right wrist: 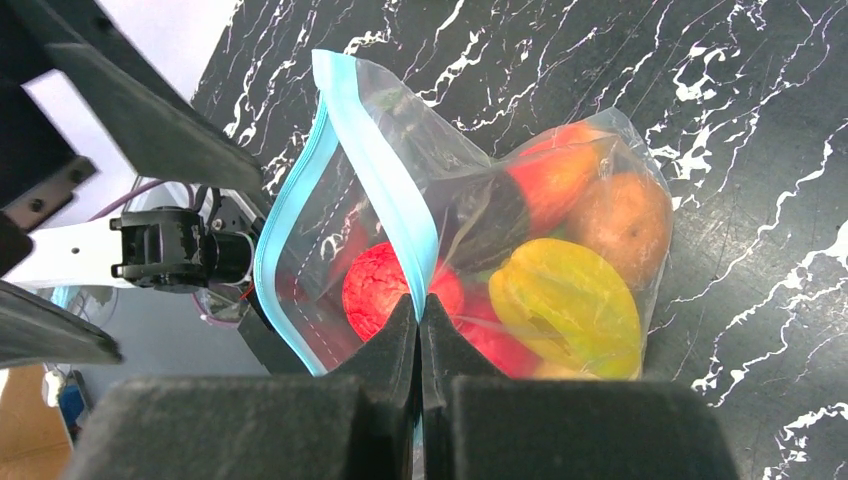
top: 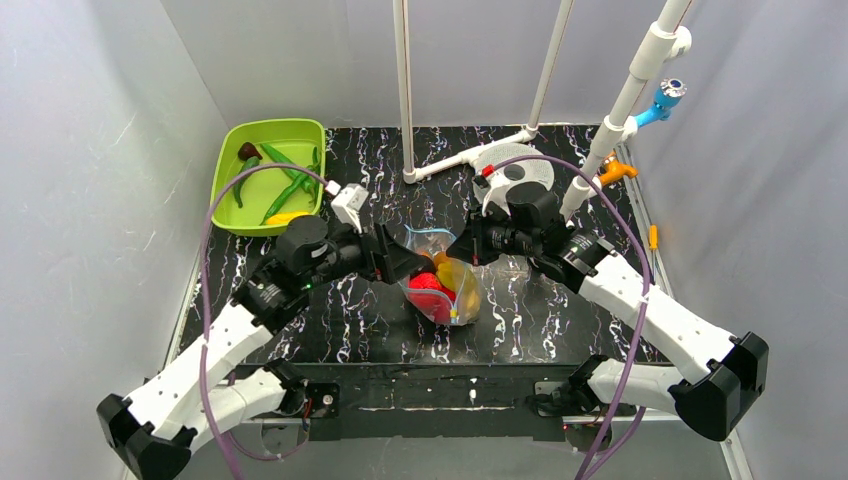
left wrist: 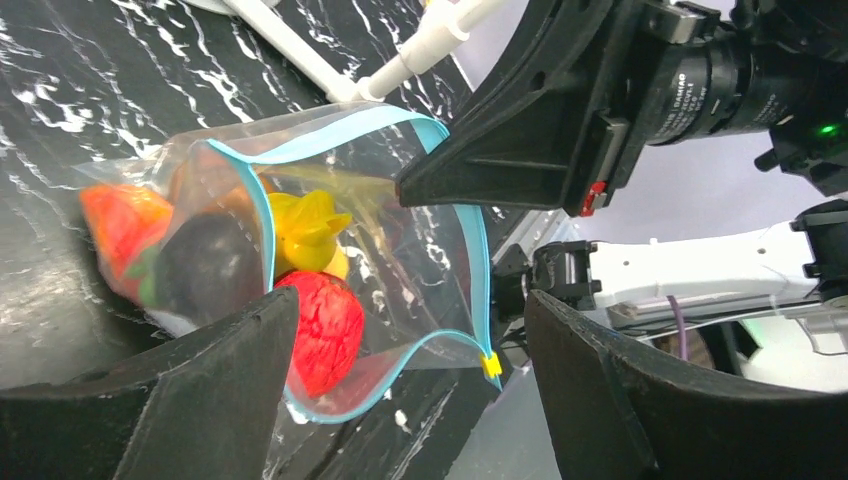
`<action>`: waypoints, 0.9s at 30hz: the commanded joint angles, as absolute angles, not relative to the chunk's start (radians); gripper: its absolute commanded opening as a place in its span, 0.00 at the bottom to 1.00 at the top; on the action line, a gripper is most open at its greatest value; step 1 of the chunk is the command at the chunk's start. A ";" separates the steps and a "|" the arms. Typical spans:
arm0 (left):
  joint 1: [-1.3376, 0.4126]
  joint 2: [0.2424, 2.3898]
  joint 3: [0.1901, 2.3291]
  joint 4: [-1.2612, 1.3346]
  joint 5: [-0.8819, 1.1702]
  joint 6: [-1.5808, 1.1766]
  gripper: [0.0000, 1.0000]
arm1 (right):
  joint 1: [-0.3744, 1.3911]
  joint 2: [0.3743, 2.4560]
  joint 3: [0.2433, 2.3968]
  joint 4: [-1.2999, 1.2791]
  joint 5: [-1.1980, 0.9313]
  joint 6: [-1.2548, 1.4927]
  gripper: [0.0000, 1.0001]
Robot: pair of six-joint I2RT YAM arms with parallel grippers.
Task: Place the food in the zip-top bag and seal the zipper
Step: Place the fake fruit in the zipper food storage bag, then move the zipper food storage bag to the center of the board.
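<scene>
Now R fingers point(right wrist: 385, 355) pinch thin blue zipper point(right wrist: 366, 150) on crinkly bag point(right wrist: 560, 150); L fingers point(left wrist: 200, 385) wide, prob. untouching.

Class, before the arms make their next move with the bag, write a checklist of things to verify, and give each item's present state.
1. Right gripper clamped on the zipper: ok.
2. Left gripper open, holding nothing: ok.
3. Food inside the zip-top bag: ok.
4. Bag mouth sealed: not ok, it gapes.
5. Yellow slider at a zipper end: ok.
6. Lime-green tray emptied of food: not ok, green pods lie in it.
</scene>
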State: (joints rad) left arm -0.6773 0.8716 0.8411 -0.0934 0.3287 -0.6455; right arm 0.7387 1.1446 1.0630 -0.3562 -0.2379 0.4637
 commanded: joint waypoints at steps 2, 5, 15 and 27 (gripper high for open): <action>-0.682 0.813 0.971 -0.419 0.165 -0.515 0.82 | 0.733 1.128 1.131 -0.354 -0.269 0.407 0.01; -0.683 0.823 0.979 -0.517 0.116 -0.533 0.82 | 0.735 1.131 1.135 -0.350 -0.309 0.389 0.01; -0.681 0.938 0.917 -0.403 0.273 -0.667 0.66 | 0.767 1.185 1.178 -0.355 -0.357 0.364 0.01; -0.681 0.852 0.868 -0.475 0.221 -0.651 0.07 | 0.856 1.280 1.270 -0.408 -0.294 0.315 0.01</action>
